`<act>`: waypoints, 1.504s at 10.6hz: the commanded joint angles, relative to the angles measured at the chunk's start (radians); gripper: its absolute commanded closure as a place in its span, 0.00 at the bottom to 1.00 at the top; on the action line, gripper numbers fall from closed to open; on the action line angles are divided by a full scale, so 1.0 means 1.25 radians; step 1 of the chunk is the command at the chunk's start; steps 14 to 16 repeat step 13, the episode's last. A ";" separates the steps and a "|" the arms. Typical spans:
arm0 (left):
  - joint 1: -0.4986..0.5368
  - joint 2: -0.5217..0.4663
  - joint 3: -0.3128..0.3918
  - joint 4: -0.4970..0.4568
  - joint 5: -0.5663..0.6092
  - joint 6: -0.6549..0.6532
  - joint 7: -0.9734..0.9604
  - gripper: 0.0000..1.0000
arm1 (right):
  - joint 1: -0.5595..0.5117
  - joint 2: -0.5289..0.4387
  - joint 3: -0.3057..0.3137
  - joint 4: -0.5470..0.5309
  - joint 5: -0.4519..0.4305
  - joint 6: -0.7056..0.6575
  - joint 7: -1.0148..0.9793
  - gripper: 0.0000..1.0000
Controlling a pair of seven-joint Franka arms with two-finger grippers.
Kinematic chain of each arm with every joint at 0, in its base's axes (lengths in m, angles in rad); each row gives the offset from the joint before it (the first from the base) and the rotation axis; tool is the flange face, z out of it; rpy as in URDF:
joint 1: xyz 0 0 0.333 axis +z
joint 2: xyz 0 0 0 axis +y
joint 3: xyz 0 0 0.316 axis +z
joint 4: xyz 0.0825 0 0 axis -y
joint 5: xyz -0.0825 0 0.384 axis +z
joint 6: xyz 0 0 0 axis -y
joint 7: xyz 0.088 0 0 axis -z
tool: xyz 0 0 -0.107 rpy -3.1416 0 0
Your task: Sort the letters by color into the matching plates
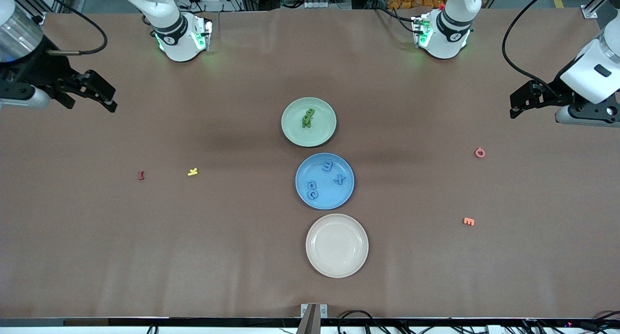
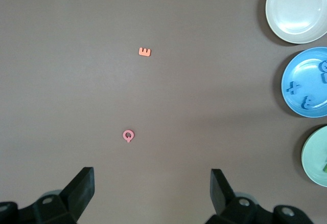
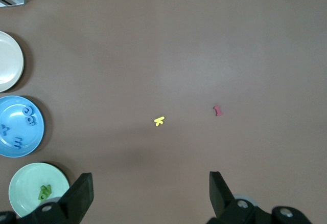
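The pale green plate [image 1: 293, 130] sits mid-table with green letters [image 1: 308, 118] piled in it. The blue plate [image 1: 334, 198] lies just nearer the front camera and holds several blue letters [image 1: 327, 167]. My left gripper [image 1: 516, 103] hangs open and empty over the left arm's end of the table. My right gripper [image 1: 107, 94] hangs open and empty over the right arm's end. The left wrist view shows my open left gripper [image 2: 152, 183], the blue plate [image 2: 301, 75] and the green plate [image 2: 312, 155]. The right wrist view shows my open right gripper [image 3: 151, 185] and all three plates [image 3: 15, 127] [image 3: 28, 183].
An empty beige plate [image 1: 336, 246] lies nearest the front camera. A pink letter [image 1: 480, 152] and an orange letter [image 1: 468, 221] lie toward the left arm's end. A yellow letter [image 1: 193, 171] and a dark red letter [image 1: 141, 175] lie toward the right arm's end.
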State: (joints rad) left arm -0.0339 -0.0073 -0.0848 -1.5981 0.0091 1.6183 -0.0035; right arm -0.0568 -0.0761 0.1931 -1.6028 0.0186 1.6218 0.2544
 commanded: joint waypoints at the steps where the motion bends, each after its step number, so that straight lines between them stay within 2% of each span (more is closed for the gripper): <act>1: 0.004 0.007 0.000 0.016 -0.017 -0.001 0.018 0.00 | 0.086 0.004 -0.122 0.016 0.011 -0.016 -0.087 0.00; 10: -0.001 0.006 0.000 0.016 -0.015 -0.001 0.018 0.00 | 0.092 0.007 -0.129 0.008 0.004 -0.017 -0.138 0.00; 13: -0.002 0.006 0.000 0.016 -0.016 -0.001 0.018 0.00 | 0.092 0.004 -0.123 0.010 0.010 -0.068 -0.193 0.00; 16: -0.002 0.006 0.000 0.016 -0.016 -0.001 0.018 0.00 | 0.092 0.004 -0.123 0.010 0.010 -0.068 -0.193 0.00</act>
